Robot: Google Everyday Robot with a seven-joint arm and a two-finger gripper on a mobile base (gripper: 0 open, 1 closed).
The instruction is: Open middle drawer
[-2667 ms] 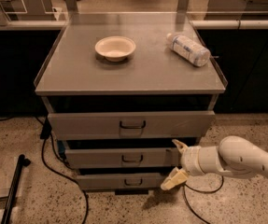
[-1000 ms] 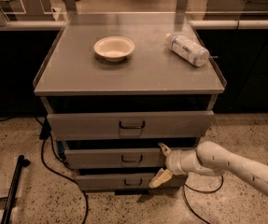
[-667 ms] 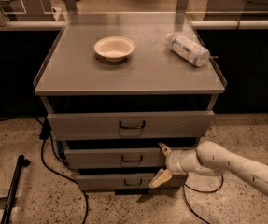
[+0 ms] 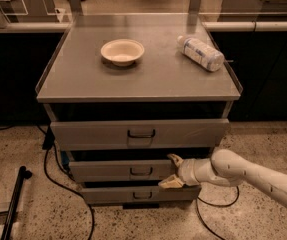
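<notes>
The middle drawer [image 4: 108, 170] is a grey metal front with a small dark loop handle [image 4: 141, 171] at its centre, set between two other drawer fronts. My gripper [image 4: 171, 171] is in front of the right part of this drawer, just right of the handle. It is open, with one cream finger above and one below, and it holds nothing. My white arm [image 4: 243, 174] reaches in from the lower right.
The wider top drawer [image 4: 93, 133] is above and the narrow bottom drawer [image 4: 113, 195] below. A white bowl [image 4: 122, 51] and a lying plastic bottle [image 4: 201, 53] rest on the cabinet top. Black cables [image 4: 53, 169] and a dark pole [image 4: 14, 204] lie on the floor at left.
My gripper has moved left along the middle drawer front toward the handle. Over the last second it has barely moved. The drawers have not shifted.
</notes>
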